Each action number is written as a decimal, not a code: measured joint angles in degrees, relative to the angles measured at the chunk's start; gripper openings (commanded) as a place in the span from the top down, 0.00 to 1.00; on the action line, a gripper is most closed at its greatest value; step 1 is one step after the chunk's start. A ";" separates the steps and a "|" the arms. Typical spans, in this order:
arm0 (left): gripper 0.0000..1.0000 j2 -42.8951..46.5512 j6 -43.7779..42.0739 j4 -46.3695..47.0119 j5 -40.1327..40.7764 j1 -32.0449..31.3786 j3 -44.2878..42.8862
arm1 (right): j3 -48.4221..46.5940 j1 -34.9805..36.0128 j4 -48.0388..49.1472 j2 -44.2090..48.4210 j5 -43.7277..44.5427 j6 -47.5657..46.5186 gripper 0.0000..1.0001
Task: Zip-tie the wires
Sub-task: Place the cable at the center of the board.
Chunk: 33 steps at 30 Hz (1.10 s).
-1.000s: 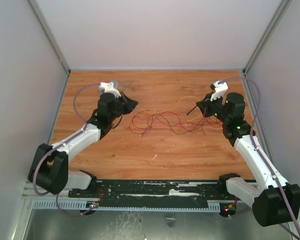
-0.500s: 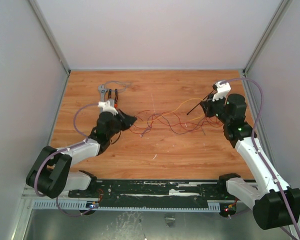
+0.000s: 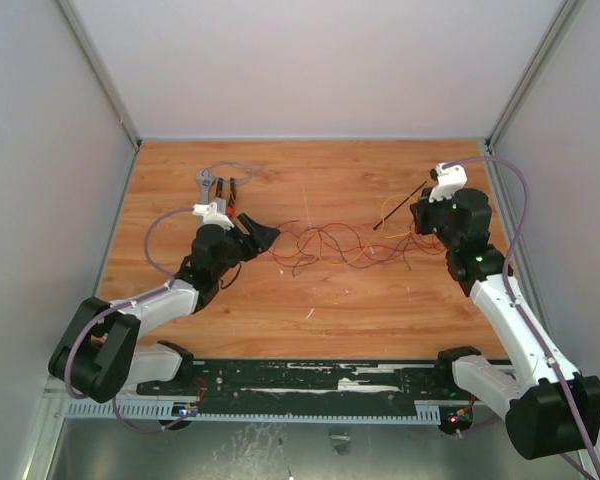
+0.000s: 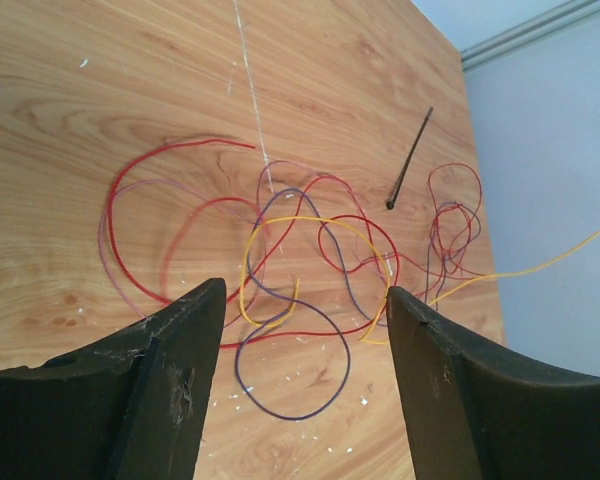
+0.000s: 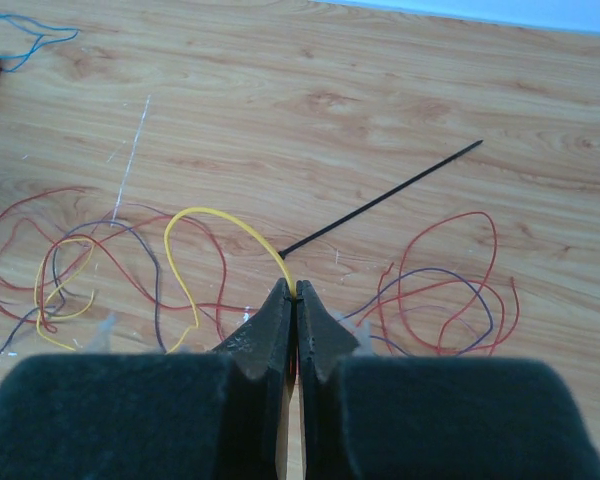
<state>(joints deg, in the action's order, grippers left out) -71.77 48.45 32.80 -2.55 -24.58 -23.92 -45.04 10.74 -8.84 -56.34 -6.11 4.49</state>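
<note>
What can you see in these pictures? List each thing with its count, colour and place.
wires: one loose bunch, mostly red, some yellow and purple, table middle
zip tie: one, black, behind the bunch's right part
pliers: one, orange-handled, far left
wrench: one, grey, beside the pliers
table: one, wooden, under everything
left hand: one, black, open over the bunch's left end
right hand: one, black, shut on a yellow wire

We see the wooden counter (image 3: pixel 320 300) carrying the wires (image 3: pixel 325 242) sprawled loose, the zip tie (image 4: pixel 410 158) just behind their right part, and the pliers (image 3: pixel 228 190) beside a grey tool (image 3: pixel 203 184) behind their left end
</note>
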 measured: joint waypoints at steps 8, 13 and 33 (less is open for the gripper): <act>0.27 0.39 -2.51 -2.75 1.20 0.00 0.02 | 1.42 0.00 1.05 -0.31 0.37 0.00 1.00; 0.27 0.83 -6.67 -7.43 1.88 0.00 -0.50 | 3.37 0.00 1.40 -1.01 1.03 0.04 1.00; 0.31 -20.55 -26.08 -29.57 11.85 -13.29 -23.02 | 5.57 0.00 1.86 -2.05 3.37 1.57 1.00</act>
<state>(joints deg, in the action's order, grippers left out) -92.31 22.37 3.22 9.30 -37.87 -46.94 -39.46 10.74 -6.98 -58.39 -2.74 6.07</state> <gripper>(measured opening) 0.766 0.008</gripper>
